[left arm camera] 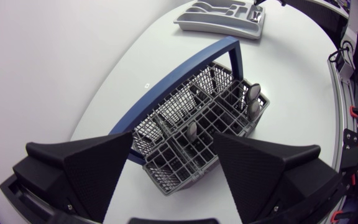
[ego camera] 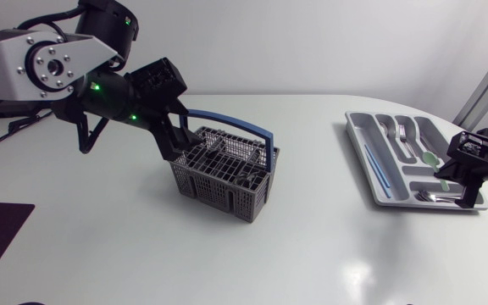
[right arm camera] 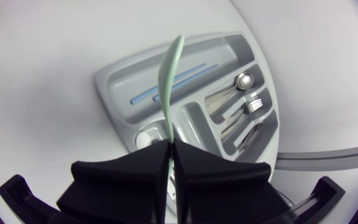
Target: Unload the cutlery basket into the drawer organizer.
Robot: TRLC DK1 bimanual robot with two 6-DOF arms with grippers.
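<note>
White table [ego camera: 312, 254] holds the basket [ego camera: 224, 182] left of centre. The left gripper [left arm camera: 173, 140] hangs just above the basket's near end, its jaws wide and holding nothing. At 3 o'clock the right gripper [right arm camera: 169, 146] is clamped on a green utensil [right arm camera: 168, 74], which points ahead over the organizer [ego camera: 356, 135].

You could not see the lower end of the pale green plastic utensil [right arm camera: 168, 81], which was pinched between the fingers of the right arm's matte black gripper [right arm camera: 171, 146]. From above, that gripper covered the near right corner of the grey plastic drawer organizer [ego camera: 358, 140]. In the grey mesh cutlery basket [left arm camera: 179, 174] only three rounded handle tops [left arm camera: 253, 94] showed. The mesh hid the rest, so you could not tell their kind.
</note>
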